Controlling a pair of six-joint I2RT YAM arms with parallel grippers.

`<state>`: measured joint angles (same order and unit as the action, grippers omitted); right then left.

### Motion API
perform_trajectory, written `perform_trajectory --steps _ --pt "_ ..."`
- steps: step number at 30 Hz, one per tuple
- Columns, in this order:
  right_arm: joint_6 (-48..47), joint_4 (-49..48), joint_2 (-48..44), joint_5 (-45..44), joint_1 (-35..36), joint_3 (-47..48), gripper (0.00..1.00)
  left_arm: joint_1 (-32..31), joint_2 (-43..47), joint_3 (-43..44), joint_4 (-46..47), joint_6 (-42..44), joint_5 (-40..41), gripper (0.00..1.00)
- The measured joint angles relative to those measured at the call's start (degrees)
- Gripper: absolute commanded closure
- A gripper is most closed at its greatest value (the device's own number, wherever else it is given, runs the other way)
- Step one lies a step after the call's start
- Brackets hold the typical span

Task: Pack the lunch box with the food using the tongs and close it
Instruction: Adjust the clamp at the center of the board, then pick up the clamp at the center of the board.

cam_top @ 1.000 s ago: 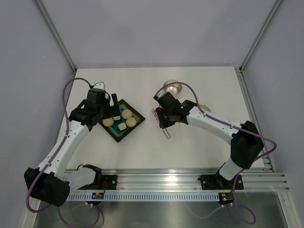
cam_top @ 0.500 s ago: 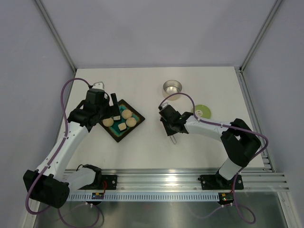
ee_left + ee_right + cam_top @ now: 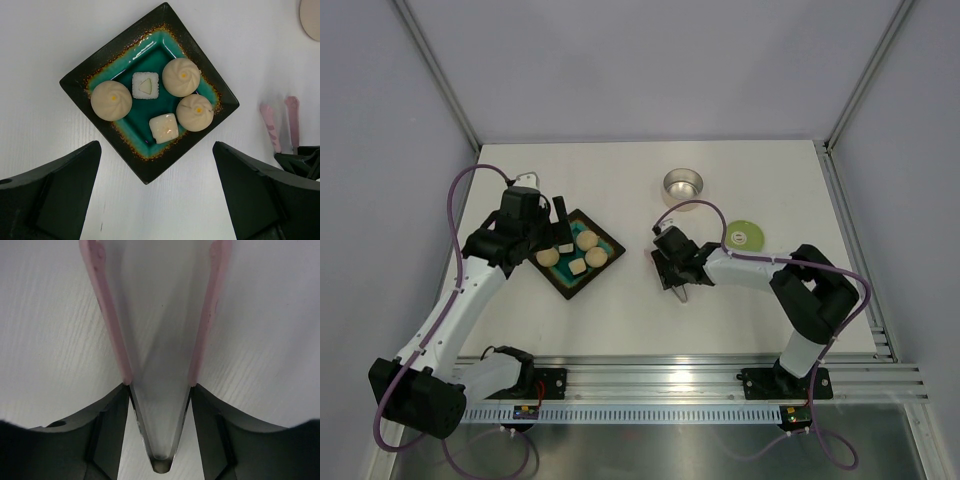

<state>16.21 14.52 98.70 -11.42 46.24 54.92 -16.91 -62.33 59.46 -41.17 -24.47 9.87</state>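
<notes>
The small round shiny steel lunch box (image 3: 683, 184) stands open toward the far side of the white table (image 3: 620, 320). Its flat round light-green lid (image 3: 744, 236) lies on the table to the right of it and nearer the arms, well apart from it.

The food sits in a dark square tray with a teal inside (image 3: 80, 82), on the left part of the table. There are three beige dough-like balls (image 3: 111, 100) and two pale off-white cubes (image 3: 163, 128), one of which has a green centre.

The pale pink V-shaped tongs (image 3: 107, 315) are between the tray and the lid, in the right tool (image 3: 160, 385). That tool is low over the table with its fingers part-way apart. Each finger presses the outside of one arm of the tongs, so it has hold of them. The two arms spread apart toward their tips. In the left wrist view the pink tips show just to the right of the tray, apart from it and from each other. Whether the tongs rest on the table I cannot tell.

The left tool (image 3: 155, 150) hangs above the tray, spread wide with nothing in it, one finger off each side of the tray's near corner.
</notes>
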Motion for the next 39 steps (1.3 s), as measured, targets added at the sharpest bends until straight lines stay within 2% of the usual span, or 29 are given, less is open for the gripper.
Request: perform_trajectory --steps 5,14,29,35,39 --pt "0.76 -2.93 -0.33 -0.24 0.0 -1.57 0.33 0.0 0.0 0.0 -0.02 -0.02 -0.02 0.01" --pt "3.58 -6.64 -2.45 -1.92 0.02 -5.16 0.33 0.0 0.0 0.0 -0.02 -0.07 -0.07 0.01" --pt "5.29 -6.78 -2.91 -5.97 3.04 -6.25 0.32 0.0 -0.02 -0.02 0.02 -0.07 -0.07 0.01" --pt "5.29 -6.8 -2.71 -6.08 3.91 -6.1 0.45 0.0 -0.02 -0.02 0.04 -0.07 -0.13 0.01" --pt "5.51 -7.04 -2.16 -6.51 4.52 -5.62 0.39 0.0 -0.02 -0.02 0.04 -0.07 -0.15 0.01"
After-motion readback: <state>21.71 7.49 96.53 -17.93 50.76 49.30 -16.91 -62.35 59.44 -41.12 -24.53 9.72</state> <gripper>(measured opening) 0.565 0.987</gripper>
